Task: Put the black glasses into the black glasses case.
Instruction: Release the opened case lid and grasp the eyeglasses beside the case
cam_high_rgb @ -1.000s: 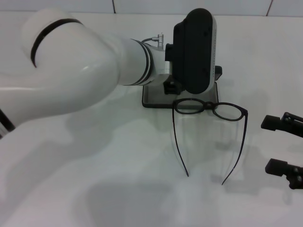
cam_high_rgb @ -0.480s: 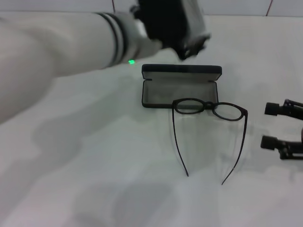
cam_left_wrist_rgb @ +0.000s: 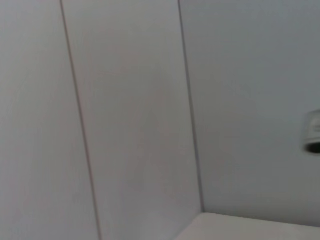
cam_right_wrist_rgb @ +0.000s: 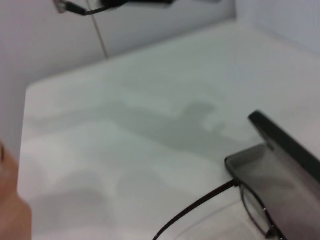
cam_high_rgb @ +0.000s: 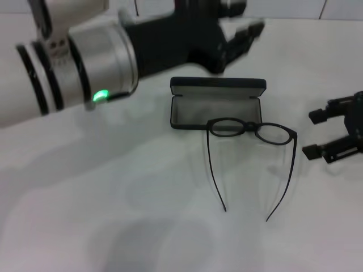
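The black glasses (cam_high_rgb: 252,131) lie unfolded on the white table, lenses resting against the front edge of the black glasses case (cam_high_rgb: 215,107), temple arms pointing toward me. The case is open, with its grey lining up and its lid standing at the back. My right gripper (cam_high_rgb: 309,134) is open and empty, low over the table just right of the glasses. My left gripper (cam_high_rgb: 244,20) is open and empty, raised behind the case. The right wrist view shows the glasses (cam_right_wrist_rgb: 250,205) and the case (cam_right_wrist_rgb: 285,150). The left wrist view shows mostly wall.
My left arm (cam_high_rgb: 85,68) spans the back left of the table (cam_high_rgb: 113,198). A tiled wall (cam_high_rgb: 295,7) stands behind the table. Bare white tabletop lies in front of the glasses and to their left.
My left arm has swung up and back, uncovering the open case. My right gripper has moved farther from me and a little toward the glasses. The glasses and case have not moved.
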You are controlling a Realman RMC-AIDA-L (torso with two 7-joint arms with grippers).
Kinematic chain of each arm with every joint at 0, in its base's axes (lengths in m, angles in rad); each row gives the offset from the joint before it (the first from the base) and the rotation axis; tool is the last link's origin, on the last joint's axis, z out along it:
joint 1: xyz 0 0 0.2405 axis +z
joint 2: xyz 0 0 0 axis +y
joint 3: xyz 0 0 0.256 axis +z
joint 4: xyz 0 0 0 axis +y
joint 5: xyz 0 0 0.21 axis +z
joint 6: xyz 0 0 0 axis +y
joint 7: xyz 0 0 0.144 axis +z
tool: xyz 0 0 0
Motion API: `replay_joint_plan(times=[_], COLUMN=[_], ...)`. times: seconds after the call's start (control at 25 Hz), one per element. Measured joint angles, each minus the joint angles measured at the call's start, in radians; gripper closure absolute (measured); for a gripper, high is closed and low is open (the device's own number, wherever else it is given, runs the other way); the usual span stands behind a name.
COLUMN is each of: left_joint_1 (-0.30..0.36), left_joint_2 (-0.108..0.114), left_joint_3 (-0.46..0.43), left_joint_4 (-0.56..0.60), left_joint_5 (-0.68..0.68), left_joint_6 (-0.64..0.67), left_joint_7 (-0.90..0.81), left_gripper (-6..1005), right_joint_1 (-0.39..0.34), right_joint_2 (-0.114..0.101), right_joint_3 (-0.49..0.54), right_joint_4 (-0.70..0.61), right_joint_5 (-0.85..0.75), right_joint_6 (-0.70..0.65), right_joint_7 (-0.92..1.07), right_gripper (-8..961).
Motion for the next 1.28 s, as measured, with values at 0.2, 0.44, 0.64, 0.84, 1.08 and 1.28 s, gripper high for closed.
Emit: replay_joint_plan(times=[0.2, 0.44, 0.64, 0.84, 1.08, 1.28], left_joint_1=[0.018, 0.06, 0.018, -0.008, -0.008, -0.03], left_joint_2=[-0.001, -0.002, -0.001, -0.001, 0.001, 0.007], left_joint_3=[-0.033, -0.132, -0.264, -0.325, -0.344, -0.346], left_joint_4=[-0.094, -0.244, -0.442, -0.604, -0.678, -0.738], left_joint_5=[-0.09, -0.401, -0.515, -0.55, -0.554, -0.512], left_joint_6=[0.112, 0.321, 0.57, 0.704, 0.775, 0.838], left_joint_7=[0.06, 0.305, 0.369, 0.43, 0.495, 0.538], left_gripper=[638, 637, 637, 637, 638, 637], right_joint_1=[0.147, 0.293, 0.408, 0.464, 0.491, 0.505], right_joint_2=[0.002, 0.032, 0.037, 0.039, 0.043, 0.045], right_joint_3=[-0.002, -0.018, -0.063, -0.118, -0.189, -0.218], right_joint_4=[0.004, 0.03, 0.118, 0.21, 0.308, 0.377], right_joint_5=[-0.155, -0.333, -0.419, -0.426, -0.422, -0.42], right_joint_6=[-0.058, -0.065, -0.034, 0.044, 0.158, 0.227], right_joint_7=[0.108, 0.177, 0.227, 0.232, 0.225, 0.219], right_gripper=[85, 84, 94, 138, 208, 235])
